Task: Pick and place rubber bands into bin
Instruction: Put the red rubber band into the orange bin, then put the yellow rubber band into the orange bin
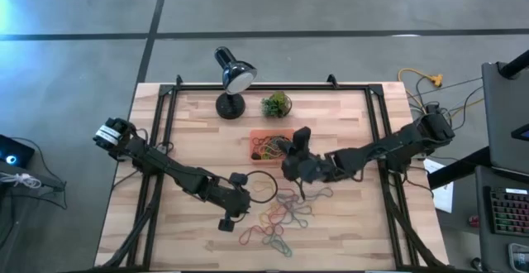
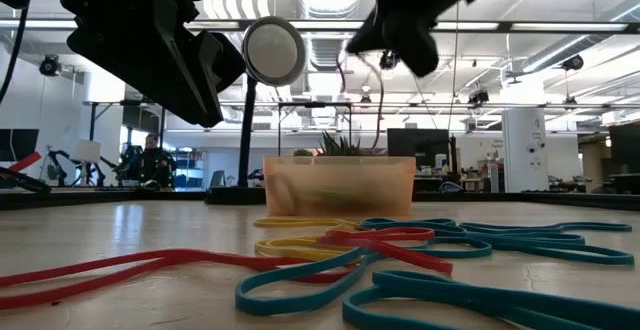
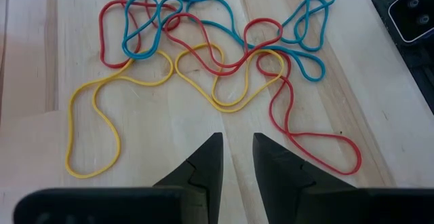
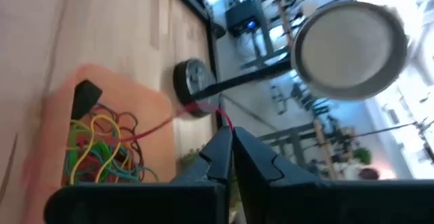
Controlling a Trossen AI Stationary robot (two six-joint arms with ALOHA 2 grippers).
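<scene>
Roughly, the job looks about half done. The bin [image 1: 269, 146], one orange tray on the table [image 1: 347, 223] just in front of the small plant, already holds a tangle of rubber bands [image 4: 102, 149]; they overlap too much to count, but red, yellow, green and dark loops all show in it. The right pincer [image 4: 230, 142] hangs well above the bin's right side, clenched on a red band [image 4: 196, 112] that trails from its tips down toward the bin, so that one seems close to being dropped in.

What is left is the loose pile [image 1: 281, 215] lying on the table in front of the bin, toward the front edge. In the left wrist view I judge about three yellow, three or four red and four or five blue loops there, though the crossings make any exact count unsure. The left pincer [image 3: 236, 157] hovers at the left side of that pile, its fingers slightly parted and holding nothing.

One bin, two arms, one lamp [image 1: 233, 79].
</scene>
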